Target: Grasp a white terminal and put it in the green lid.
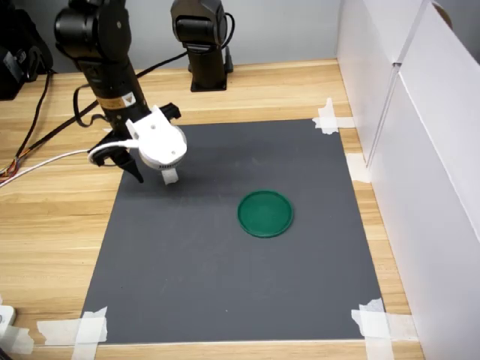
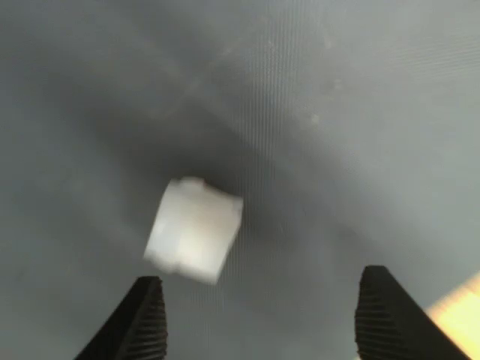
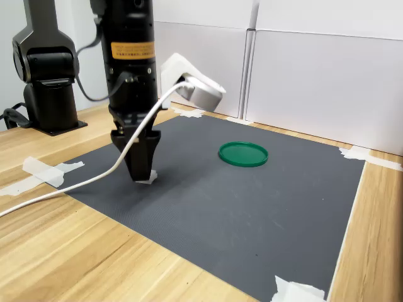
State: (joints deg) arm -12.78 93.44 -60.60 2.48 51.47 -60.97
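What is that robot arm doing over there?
The arm is reaching down with its claw open over a tiny white terminal that lies on the dark grey mat. In the wrist view the two fingers stand apart and the little block sits between them, nearer one finger, not gripped yet. The green lid lies empty further along the mat, apart from the arm.

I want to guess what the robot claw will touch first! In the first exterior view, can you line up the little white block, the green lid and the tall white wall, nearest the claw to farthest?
1. White terminal: on the mat right at the gripper.
2. Green lid: mid-mat, toward the first exterior view's right.
3. White wall panel: along the first exterior view's right edge.
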